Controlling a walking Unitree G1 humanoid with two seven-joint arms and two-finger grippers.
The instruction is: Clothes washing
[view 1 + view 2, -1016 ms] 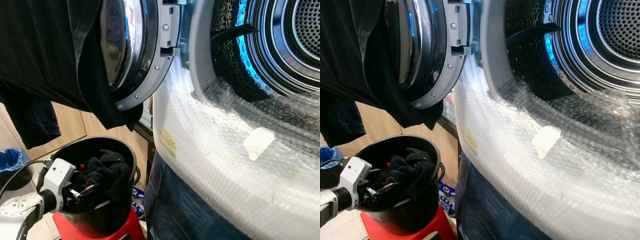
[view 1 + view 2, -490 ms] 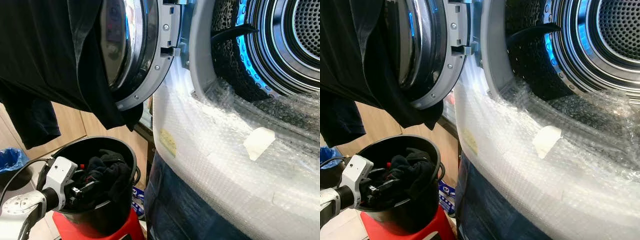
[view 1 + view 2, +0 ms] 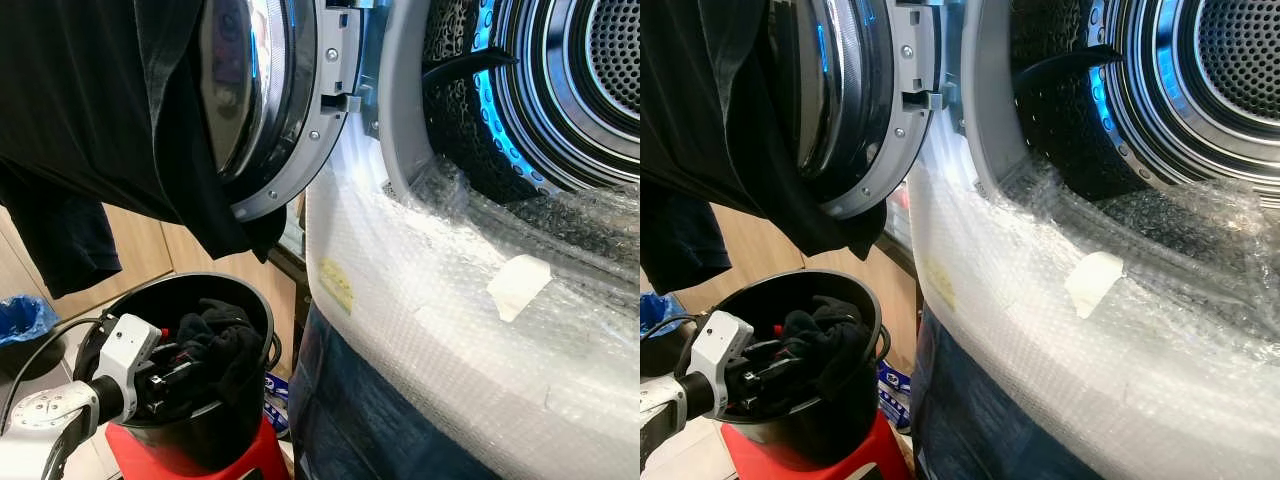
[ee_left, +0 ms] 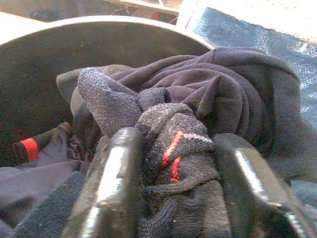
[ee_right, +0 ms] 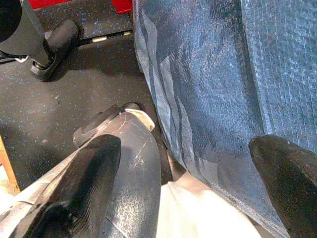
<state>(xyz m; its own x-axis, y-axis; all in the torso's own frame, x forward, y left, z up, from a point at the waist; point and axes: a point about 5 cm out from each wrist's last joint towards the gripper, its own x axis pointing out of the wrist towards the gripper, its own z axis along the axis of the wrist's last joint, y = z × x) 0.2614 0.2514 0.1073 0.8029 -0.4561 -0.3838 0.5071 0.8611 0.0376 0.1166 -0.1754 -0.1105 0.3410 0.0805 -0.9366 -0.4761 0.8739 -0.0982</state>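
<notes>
Washer front (image 3: 430,330) wrapped in bubble wrap, blue sheeting below it, wood-panel wall at 9 o'clock. Door (image 3: 280,100) swung open toward 11 o'clock, a black garment (image 3: 90,130) draped over it. Drum (image 3: 590,80) open at 1–2 o'clock, blue-lit rim.

Black bucket (image 3: 245,300) sits on a red stool (image 3: 250,455) at 7 o'clock, just beside the washer front. Dark clothes (image 3: 225,345) piled inside.

Left arm comes in low from 8 o'clock, wrist roughly level, left gripper (image 3: 172,372) reaching over the bucket rim into the pile. In the wrist view the fingers (image 4: 111,183) are open around a dark sock with red stitching (image 4: 173,158).

Right gripper (image 5: 188,193) hangs pointing down at the dark floor (image 5: 59,114), beside the blue sheeting, fingers spread wide, holding nothing.
</notes>
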